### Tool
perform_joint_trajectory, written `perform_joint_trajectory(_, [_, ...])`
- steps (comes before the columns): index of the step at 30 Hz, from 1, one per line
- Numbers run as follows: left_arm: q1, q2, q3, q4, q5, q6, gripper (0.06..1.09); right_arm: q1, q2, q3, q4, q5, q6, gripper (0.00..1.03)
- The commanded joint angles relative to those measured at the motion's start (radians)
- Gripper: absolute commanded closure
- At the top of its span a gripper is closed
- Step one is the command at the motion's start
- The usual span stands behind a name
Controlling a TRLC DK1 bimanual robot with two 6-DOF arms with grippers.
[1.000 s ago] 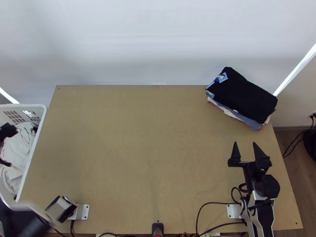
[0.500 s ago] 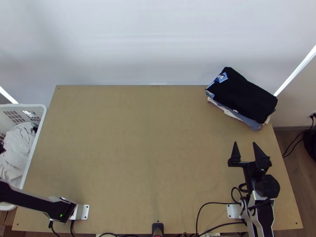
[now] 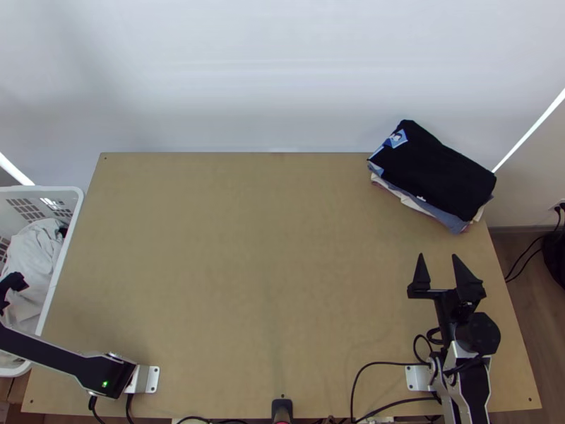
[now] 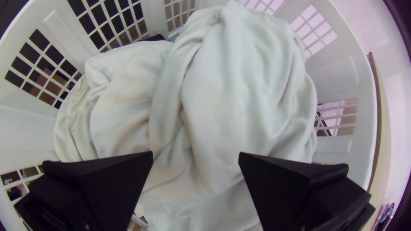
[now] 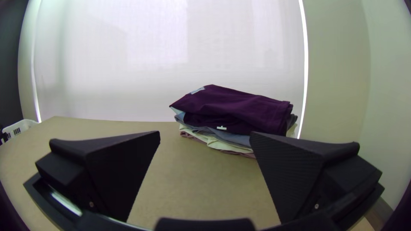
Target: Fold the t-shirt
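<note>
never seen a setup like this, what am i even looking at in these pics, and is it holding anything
This is a robot with two arms, one on the left and one on the right, each ending in a hand with two wide black fingers. The top view looks down on the wooden table from high over its near edge. The other two pictures come from cameras on the arms' wrists.

A pile of folded clothes, dark piece on top, lies at the table's far right corner. Beside the table, on the left, is a white basket with crumpled pale cloth inside.

The left hand is open over that cloth; the right hand is open too, facing the pile. Neither holds anything.
</note>
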Motion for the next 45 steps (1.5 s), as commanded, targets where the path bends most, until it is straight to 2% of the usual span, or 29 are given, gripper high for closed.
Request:
perform_joint_trajectory(1, [0.002, 0.078, 0.061, 0.007, -0.025, 0.027, 0.11, -0.004, 0.003, -0.003, -0.02, 0.009, 0.01, 0.05])
perform_joint_trajectory(2, [0.0, 0.095, 0.069, 0.007, -0.036, 0.035, 0.11, -0.006, 0.003, -0.003, -0.02, 0.009, 0.01, 0.05])
perform_joint_trajectory(3, [0.0, 0.107, 0.074, 0.003, -0.039, 0.035, 0.18, -0.004, 0.003, -0.003, -0.02, 0.009, 0.01, 0.05])
perform_joint_trajectory(4, [0.003, 0.115, 0.077, -0.012, -0.041, 0.035, 0.36, -0.004, 0.003, -0.003, -0.02, 0.009, 0.01, 0.05])
perform_joint_trajectory(6, [0.006, 0.106, 0.067, -0.009, -0.039, 0.033, 0.91, -0.004, 0.003, -0.003, -0.02, 0.009, 0.01, 0.05])
perform_joint_trajectory(7, [0.008, 0.098, 0.061, -0.008, -0.039, 0.03, 1.06, -0.004, 0.003, -0.003, -0.02, 0.009, 0.01, 0.05])
perform_joint_trajectory(8, [0.011, 0.09, 0.063, -0.02, -0.038, 0.029, 1.05, -0.004, 0.003, -0.003, -0.02, 0.009, 0.01, 0.05])
perform_joint_trajectory(11, [0.023, 0.037, 0.06, -0.091, 0.068, 0.036, 1.05, -0.004, 0.003, -0.003, -0.02, 0.009, 0.01, 0.05])
perform_joint_trajectory(14, [0.022, -0.026, 0.064, -0.097, 0.093, 0.016, 1.05, -0.004, 0.003, -0.003, -0.02, 0.009, 0.01, 0.05])
perform_joint_trajectory(20, [0.014, -0.252, 0.078, -0.106, 0.202, -0.088, 1.05, -0.006, 0.003, -0.003, -0.02, 0.009, 0.01, 0.05])
perform_joint_trajectory(33, [-0.032, -0.694, 0.072, -0.109, 0.343, -0.269, 1.05, -0.004, 0.003, -0.003, -0.02, 0.009, 0.01, 0.05])
perform_joint_trajectory(39, [-0.158, -0.907, 0.011, -0.12, 0.361, -0.313, 1.05, -0.004, 0.003, -0.003, -0.02, 0.009, 0.01, 0.05])
perform_joint_trajectory(45, [-0.389, -1.166, -0.132, -0.118, 0.341, -0.32, 1.05, -0.006, 0.003, -0.003, -0.02, 0.009, 0.01, 0.05])
